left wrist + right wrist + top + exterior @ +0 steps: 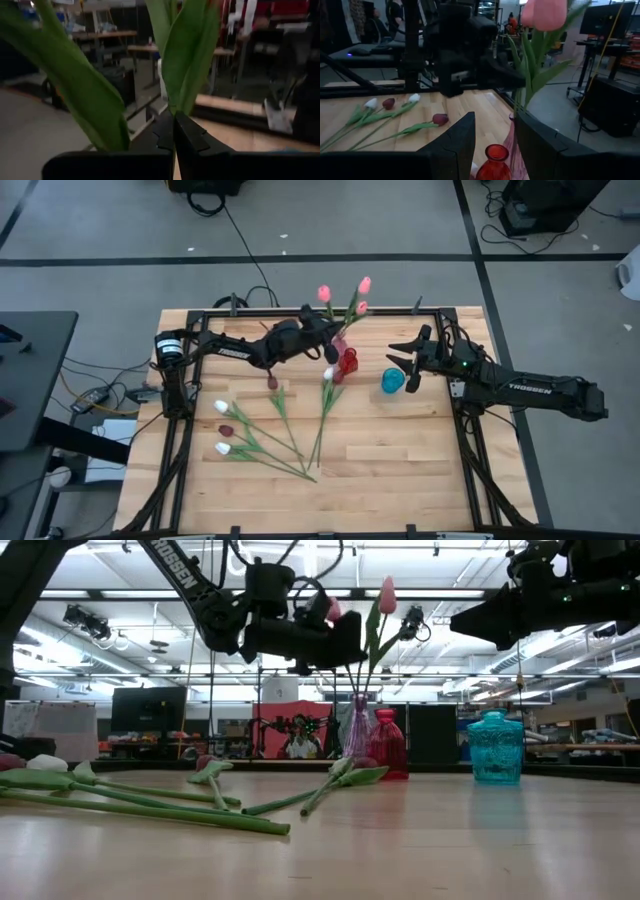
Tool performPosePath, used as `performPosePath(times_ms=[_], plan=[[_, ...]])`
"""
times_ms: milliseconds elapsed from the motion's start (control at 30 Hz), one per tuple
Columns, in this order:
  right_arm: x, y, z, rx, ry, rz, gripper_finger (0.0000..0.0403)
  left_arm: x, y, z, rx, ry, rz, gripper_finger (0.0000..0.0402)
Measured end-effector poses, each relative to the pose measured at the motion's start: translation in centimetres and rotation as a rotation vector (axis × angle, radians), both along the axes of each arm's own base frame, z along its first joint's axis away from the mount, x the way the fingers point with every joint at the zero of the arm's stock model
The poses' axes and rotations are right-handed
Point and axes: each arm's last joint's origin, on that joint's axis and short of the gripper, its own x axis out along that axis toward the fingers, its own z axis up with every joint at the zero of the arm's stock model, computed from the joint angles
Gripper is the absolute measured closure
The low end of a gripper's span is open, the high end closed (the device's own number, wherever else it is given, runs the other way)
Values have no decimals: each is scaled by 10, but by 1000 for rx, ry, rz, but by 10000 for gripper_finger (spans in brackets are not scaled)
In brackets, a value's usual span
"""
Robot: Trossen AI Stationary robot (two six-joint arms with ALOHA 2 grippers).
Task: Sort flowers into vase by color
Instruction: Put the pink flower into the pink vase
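My left gripper point(328, 340) is raised above the pink glass vase point(357, 728) and is shut on a pink tulip point(387, 595). Two more pink tulips point(324, 293) stand in that vase. A red vase point(347, 362) and a teal vase point(391, 380) stand to its right. My right gripper point(396, 354) hovers open by the teal vase, pointing toward the table's left. Several white and maroon tulips point(240, 435) lie flat on the table's left half. Another white and maroon pair point(331, 375) lies by the red vase. My left gripper pinches the pink tulip between its two fingers, on the stem where the green leaves point(186, 60) spring from it. Its fingers point(345, 640) come level from the table's left. The tulip stands upright, its lower stem point(357, 690) running down toward the pink vase's mouth.
Black rails point(300, 313) frame the wooden table point(400, 470). The table's near right part is bare wood. The three vases stand close together near the far edge. A dark table point(30, 370) stands to the left, with cables on the floor beyond.
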Motion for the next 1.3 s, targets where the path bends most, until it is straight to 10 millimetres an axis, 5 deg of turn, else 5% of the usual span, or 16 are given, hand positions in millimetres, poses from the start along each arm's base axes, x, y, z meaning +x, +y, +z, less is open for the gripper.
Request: performPosePath(times_ms=[800, 1300], plan=[[0, 0, -1, 9, 11, -3, 252, -7, -5, -9, -59, 259, -24, 372], [1, 0, -2, 13, 13, -2, 252, -14, -16, 7, -38, 299, -86, 262]])
